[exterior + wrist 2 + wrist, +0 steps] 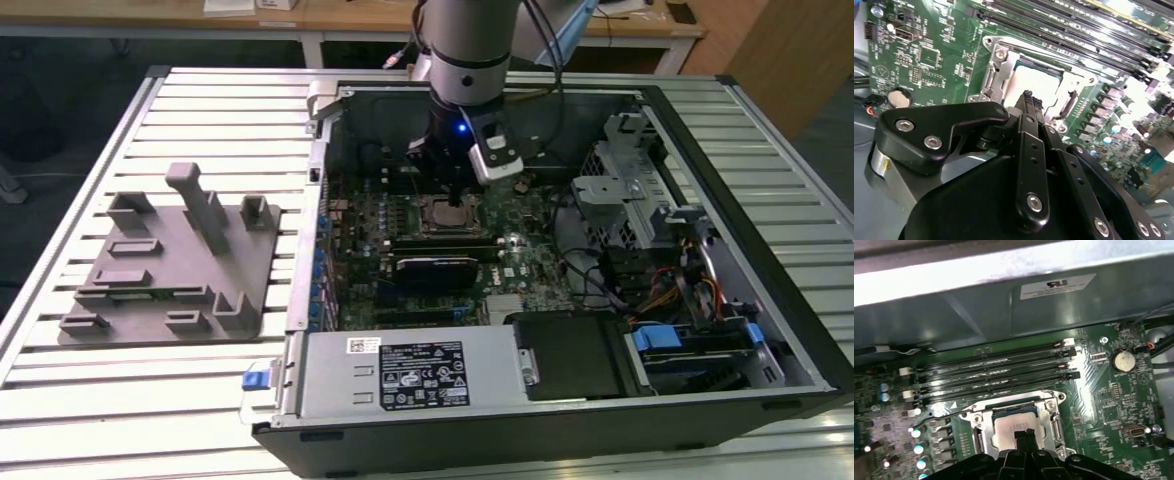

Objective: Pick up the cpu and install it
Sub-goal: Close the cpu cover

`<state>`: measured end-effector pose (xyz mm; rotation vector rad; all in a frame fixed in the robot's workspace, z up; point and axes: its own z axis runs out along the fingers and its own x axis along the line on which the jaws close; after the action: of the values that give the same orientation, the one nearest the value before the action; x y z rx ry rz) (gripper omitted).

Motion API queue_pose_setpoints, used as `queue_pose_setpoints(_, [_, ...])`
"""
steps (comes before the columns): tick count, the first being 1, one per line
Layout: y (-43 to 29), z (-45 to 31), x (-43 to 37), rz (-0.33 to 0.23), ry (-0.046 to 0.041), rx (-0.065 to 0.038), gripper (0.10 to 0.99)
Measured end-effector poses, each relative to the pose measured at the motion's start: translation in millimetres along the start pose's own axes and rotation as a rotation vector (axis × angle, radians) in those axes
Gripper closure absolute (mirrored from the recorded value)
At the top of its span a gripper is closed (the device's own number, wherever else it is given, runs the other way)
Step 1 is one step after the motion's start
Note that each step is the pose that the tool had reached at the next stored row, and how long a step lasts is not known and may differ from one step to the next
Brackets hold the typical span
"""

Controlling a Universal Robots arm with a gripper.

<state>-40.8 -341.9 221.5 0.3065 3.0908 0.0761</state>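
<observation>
Hand (1024, 434) of mine, pinched narrow and holding nothing, hovers just above the cpu (1010, 421) seated in its socket (1055, 415).

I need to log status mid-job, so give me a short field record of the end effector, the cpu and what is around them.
end effector: shut, tips directly over the cpu; contact cannot be told
cpu: lying flat inside the socket frame, silvery top up
socket frame: metal, surrounding the cpu
memory slots: beside the socket frame
computer case: open, on the slatted table
grey tray: outside the case, on the exterior view's left
</observation>
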Motion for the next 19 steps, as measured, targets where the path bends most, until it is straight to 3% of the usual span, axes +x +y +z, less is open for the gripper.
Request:
queue_pose_setpoints(2, [-0.1,1.1,0.1,0.000,-0.0071,-0.001,0.980])
queue_pose_setpoints(4, [-0.3,2.2,0.5,0.000,-0.0089,0.001,0.980])
queue_pose_setpoints(11, [-1.6,6.1,5.9,-0.001,-0.0113,0.011,0.980])
queue_pose_setpoints(19, [-3.8,11.3,15.2,-0.001,-0.0126,0.013,0.980])
